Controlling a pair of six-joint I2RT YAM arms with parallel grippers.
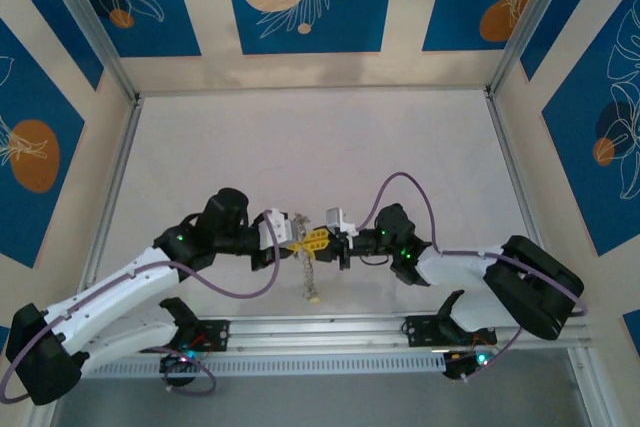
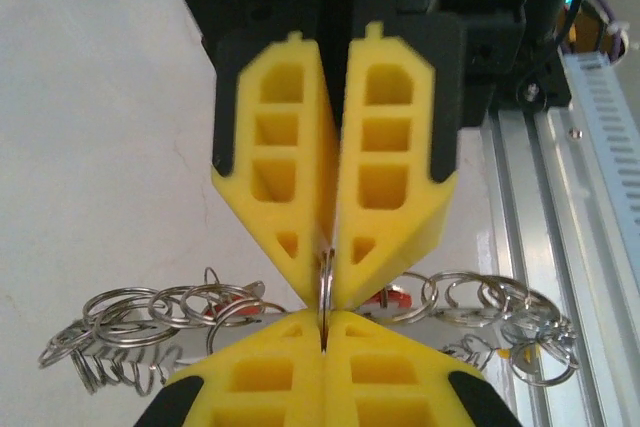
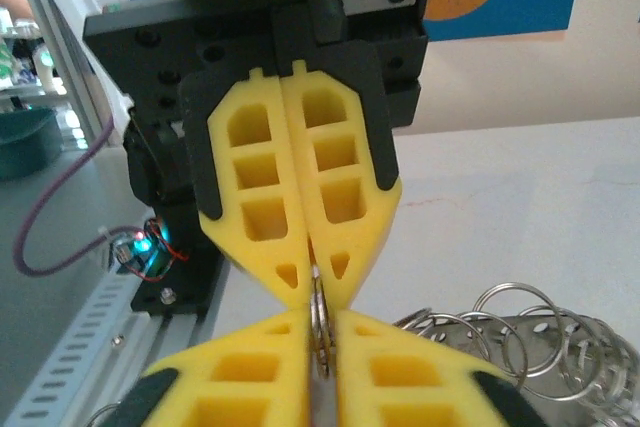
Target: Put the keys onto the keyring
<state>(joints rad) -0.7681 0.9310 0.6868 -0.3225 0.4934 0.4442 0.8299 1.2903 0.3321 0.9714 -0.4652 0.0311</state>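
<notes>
We're right at the middle of the table (image 1: 300, 147), where two arms meet nose to nose. The left gripper (image 1: 303, 244) has its yellow fingers pressed tight together, and from its own camera we see them (image 2: 322, 335) clamped on the keyring (image 2: 324, 307), a thin silvery wire turned edge-on to us. The right gripper (image 1: 323, 239) comes in from the other side, fingers slightly open around that same wire; its wrist camera shows the keyring (image 3: 320, 312) between its own tips (image 3: 322, 347) and the left gripper (image 3: 312, 272) opposite. So one ring, two grippers, two fingers gripping it. The keys (image 1: 310, 275) trail in a line under the fingertips toward the near rail (image 2: 540, 197); we can't tell whether they hang or lie flat. Up close they're a tangle of silvery loops (image 2: 150, 312) on either side, well over a dozen, too overlapped for a firm count. We spot one red tag (image 2: 395, 297) and one yellow speck (image 2: 507, 352).
</notes>
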